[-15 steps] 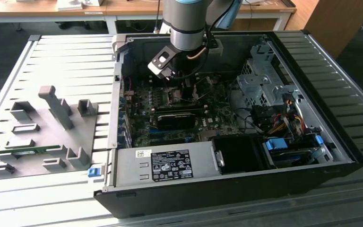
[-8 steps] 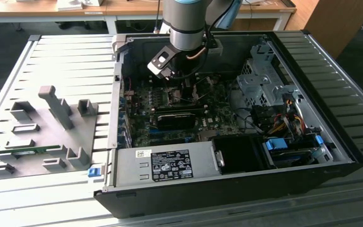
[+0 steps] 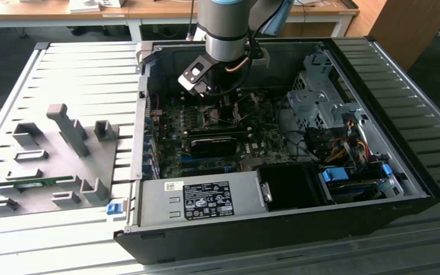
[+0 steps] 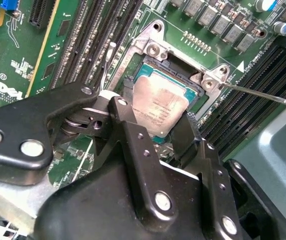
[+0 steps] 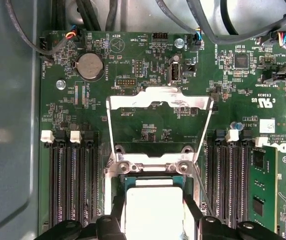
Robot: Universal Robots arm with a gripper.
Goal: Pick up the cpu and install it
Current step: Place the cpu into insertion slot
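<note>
Item: cpu (image 4: 158, 107), seated flat in socket (image 4: 155, 50), directly between tips of gripper (image 4: 154, 120). Grip: narrowed to chip width, fingers (image 4: 127, 130) bearing on two opposite edges, apparently to hold chip square to socket while seating. Beyond gripper, retention plate (image 5: 159, 102) hinged open, leaving socket accessible. Appearance: small flat square; dull silvery-grey metal lid, faint smudging; teal-green border around lid; no visible tilt.

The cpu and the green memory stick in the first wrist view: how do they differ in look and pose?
The cpu is square with a silvery top; the memory stick is long, narrow and green. The cpu lies flat at the socket; the memory stick stands on edge. The cpu sits between the fingers of the gripper; the memory stick is untouched. Both are on the motherboard.
</note>
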